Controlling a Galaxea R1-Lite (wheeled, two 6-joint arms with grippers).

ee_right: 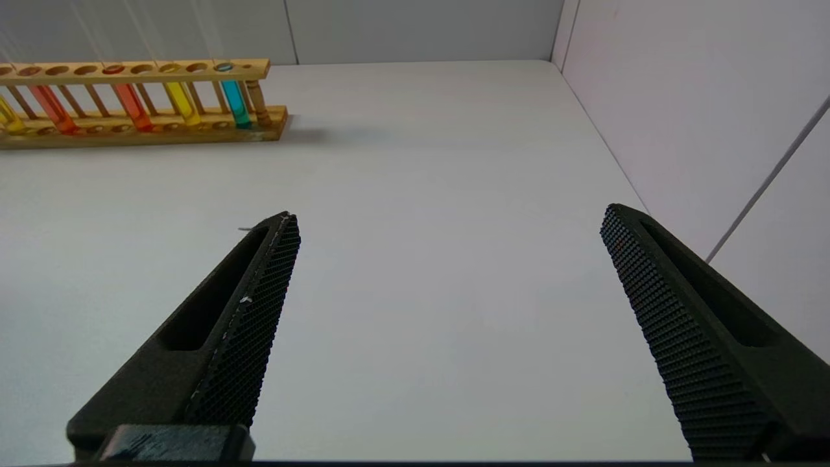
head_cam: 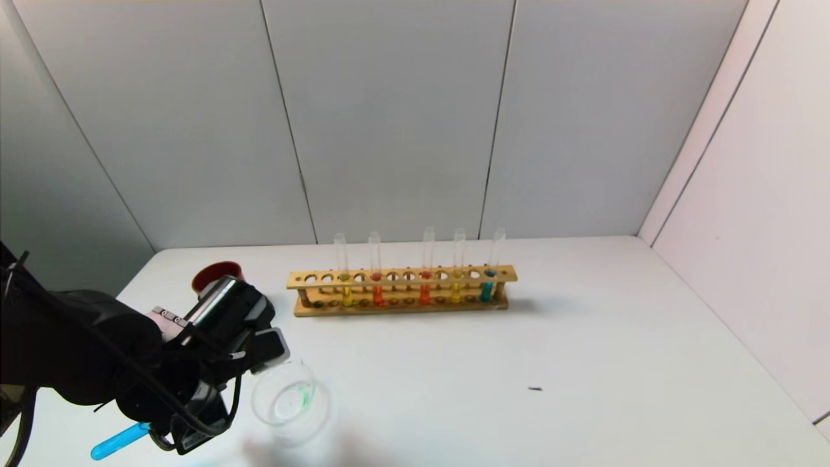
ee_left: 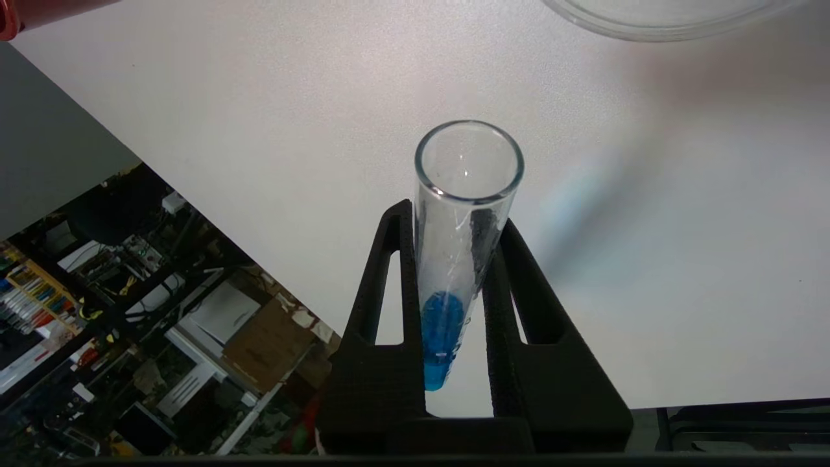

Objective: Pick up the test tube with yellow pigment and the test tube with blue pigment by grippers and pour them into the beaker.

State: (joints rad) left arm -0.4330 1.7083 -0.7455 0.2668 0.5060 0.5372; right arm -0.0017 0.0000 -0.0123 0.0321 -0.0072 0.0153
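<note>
A: How is the left end effector (ee_left: 454,259) seen?
B: It is clamped on the test tube with blue pigment (ee_left: 454,259), which is held tilted beside the beaker (head_cam: 288,402) on the counter (head_cam: 583,350).
A: And the right end effector (ee_right: 447,272)?
B: It is spread wide above the counter. Yellow tubes (head_cam: 347,293) are left in the rack (head_cam: 402,290).
</note>
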